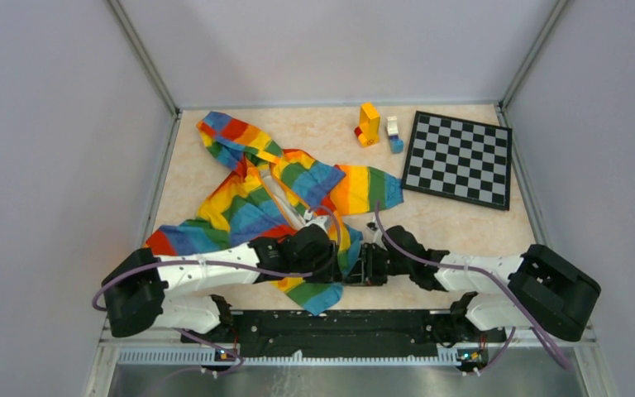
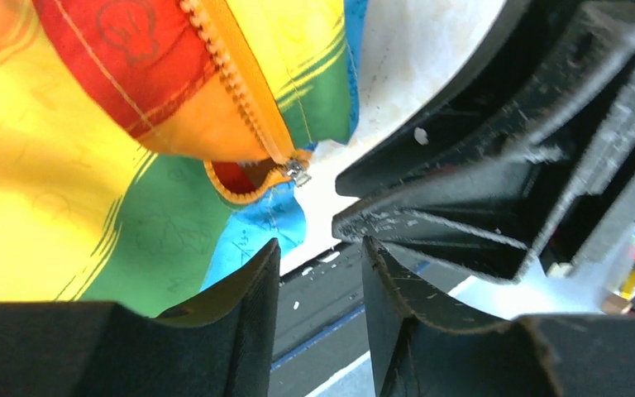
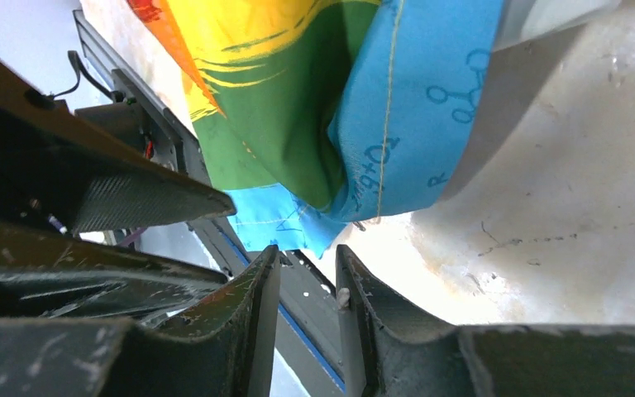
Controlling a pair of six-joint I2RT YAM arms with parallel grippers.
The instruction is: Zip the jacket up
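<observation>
So the jacket (image 1: 248, 207) is lying flat-ish and a bit rumpled on the left-middle part of the table (image 1: 463, 227), with the hood (image 1: 223, 132) pointing to the far left corner, one sleeve (image 1: 368, 188) flopped out to the right and the other sleeve (image 1: 178, 240) running toward the left arm. The bottom hem (image 1: 314, 296) hangs right at the near edge, just over the black rail (image 1: 339, 324). The front looks parted, with some pale lining showing up the middle. In the left wrist view you get a good look at the orange zipper (image 2: 236, 91) running down one edge, with a little metal piece (image 2: 298, 172) at its lower end. Both arms meet nose to nose right at that hem. The left gripper (image 2: 320, 252) has its jaws apart with a modest gap and nothing in between, just below the zipper's end and not touching it. Same deal for the right gripper (image 3: 307, 256): jaws parted, nothing pinched, sitting just under the blue and green cloth. Further back, there's a checkerboard (image 1: 459, 157) at the far right, almost touching the jacket's right sleeve, and just beside it a yellow-and-orange block stack (image 1: 369, 124) and a small white-and-blue block (image 1: 393, 134).
</observation>
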